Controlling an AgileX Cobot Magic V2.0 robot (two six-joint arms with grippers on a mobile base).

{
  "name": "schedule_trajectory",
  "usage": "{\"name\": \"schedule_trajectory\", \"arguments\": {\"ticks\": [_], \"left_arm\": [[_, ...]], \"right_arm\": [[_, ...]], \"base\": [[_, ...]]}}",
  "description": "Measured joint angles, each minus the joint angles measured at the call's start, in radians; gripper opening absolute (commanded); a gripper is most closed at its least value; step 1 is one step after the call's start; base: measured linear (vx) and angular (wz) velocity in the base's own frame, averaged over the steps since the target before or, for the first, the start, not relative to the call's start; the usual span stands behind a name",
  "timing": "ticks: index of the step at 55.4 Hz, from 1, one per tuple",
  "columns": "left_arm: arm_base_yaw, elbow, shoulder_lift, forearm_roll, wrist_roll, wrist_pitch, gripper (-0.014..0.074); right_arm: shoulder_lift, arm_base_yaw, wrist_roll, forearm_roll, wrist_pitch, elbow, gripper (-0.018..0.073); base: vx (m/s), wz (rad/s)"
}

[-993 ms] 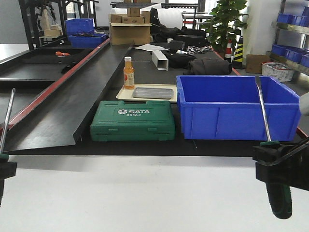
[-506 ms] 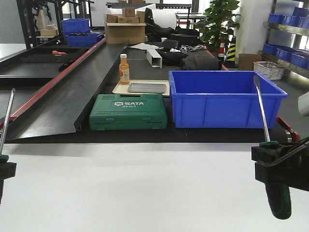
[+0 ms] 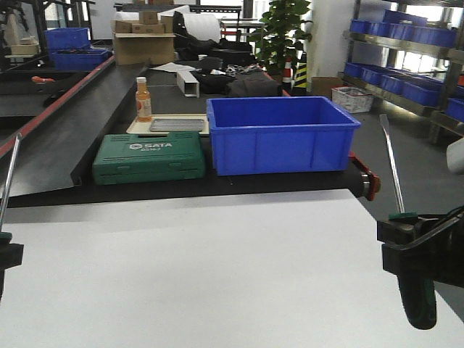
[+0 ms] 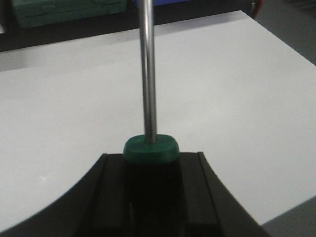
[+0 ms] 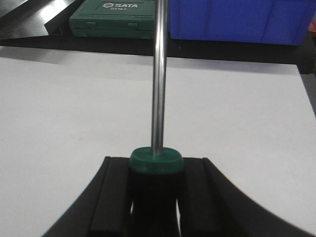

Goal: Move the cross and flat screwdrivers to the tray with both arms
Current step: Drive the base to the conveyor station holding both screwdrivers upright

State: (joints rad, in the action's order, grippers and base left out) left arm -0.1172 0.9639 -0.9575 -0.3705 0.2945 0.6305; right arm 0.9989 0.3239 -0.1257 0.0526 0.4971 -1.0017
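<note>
Screwdrivers, steel-shafted with black-and-green handles, stand upright: left screwdriver [image 3: 8, 181] clamped in left gripper [image 4: 150, 170] jaws, right screwdriver [image 3: 392, 167] in right gripper [image 5: 156, 175] jaws; judged mid-carry, next turn further right toward the shelves.

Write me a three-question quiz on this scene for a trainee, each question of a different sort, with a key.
1. True or false: the left screwdriver and the right screwdriver already lie in the tray.
2. In the front view, what stands just left of the tray? A. a bottle B. a hammer C. a mug
3. Fill in: in the front view, the green case lies to the ___ of the blue bin.

Key
1. False: the left pincer and the right pincer hold them, shafts up.
2. A
3. left
</note>
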Motion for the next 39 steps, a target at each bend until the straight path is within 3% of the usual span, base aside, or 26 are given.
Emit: {"name": "schedule_trajectory", "arguments": {"ticks": [39], "left_arm": [[0.0,0.0,0.0,0.0,0.0,0.0,0.0]], "right_arm": [[0.0,0.0,0.0,0.0,0.003,0.0,-0.0008]], "base": [[-0.11,-0.58]]}}
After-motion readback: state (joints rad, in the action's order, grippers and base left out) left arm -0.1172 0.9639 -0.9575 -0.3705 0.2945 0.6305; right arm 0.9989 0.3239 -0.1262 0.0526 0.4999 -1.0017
